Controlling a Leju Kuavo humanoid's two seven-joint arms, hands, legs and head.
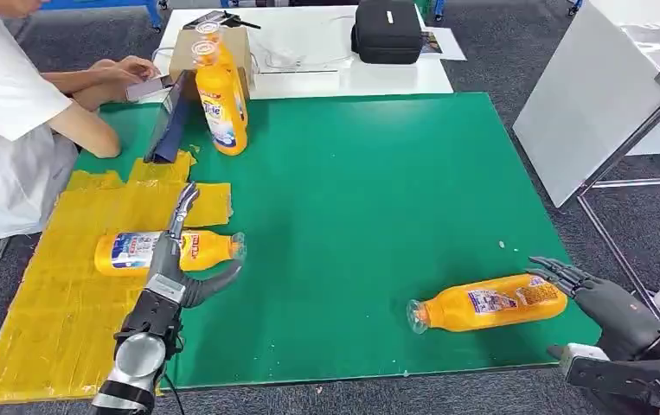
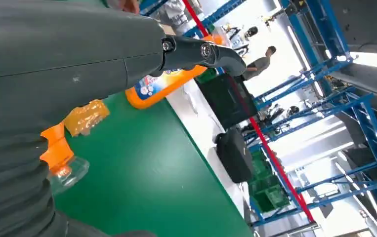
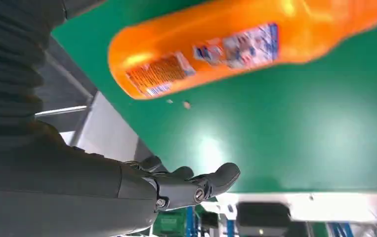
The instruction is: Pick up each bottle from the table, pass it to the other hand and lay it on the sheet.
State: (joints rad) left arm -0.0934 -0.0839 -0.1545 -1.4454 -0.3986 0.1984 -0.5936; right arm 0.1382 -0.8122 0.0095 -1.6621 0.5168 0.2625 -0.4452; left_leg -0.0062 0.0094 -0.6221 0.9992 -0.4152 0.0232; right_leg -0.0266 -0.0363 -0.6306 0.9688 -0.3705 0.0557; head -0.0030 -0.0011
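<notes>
An orange bottle (image 1: 131, 252) lies on its side on the yellow sheet (image 1: 58, 303), its clear cap reaching onto the green mat. My left hand (image 1: 176, 264) hovers over its middle with fingers spread and holds nothing; the left wrist view has the bottle's neck (image 2: 58, 155) beside my left hand (image 2: 77, 64). A second orange bottle (image 1: 490, 303) lies on the mat near the front right. My right hand (image 1: 599, 298) is open just beyond its base, apart from it. In the right wrist view that bottle (image 3: 235, 44) lies past my right hand (image 3: 127, 182). Two more bottles (image 1: 221, 104) stand upright at the back.
A person in a white shirt (image 1: 6, 130) leans on the table's left rear corner beside a cardboard box (image 1: 214, 47). A black case (image 1: 387, 30) sits on the white table behind. A white board (image 1: 586, 104) leans at the right. The mat's front edge (image 1: 352, 376) is close.
</notes>
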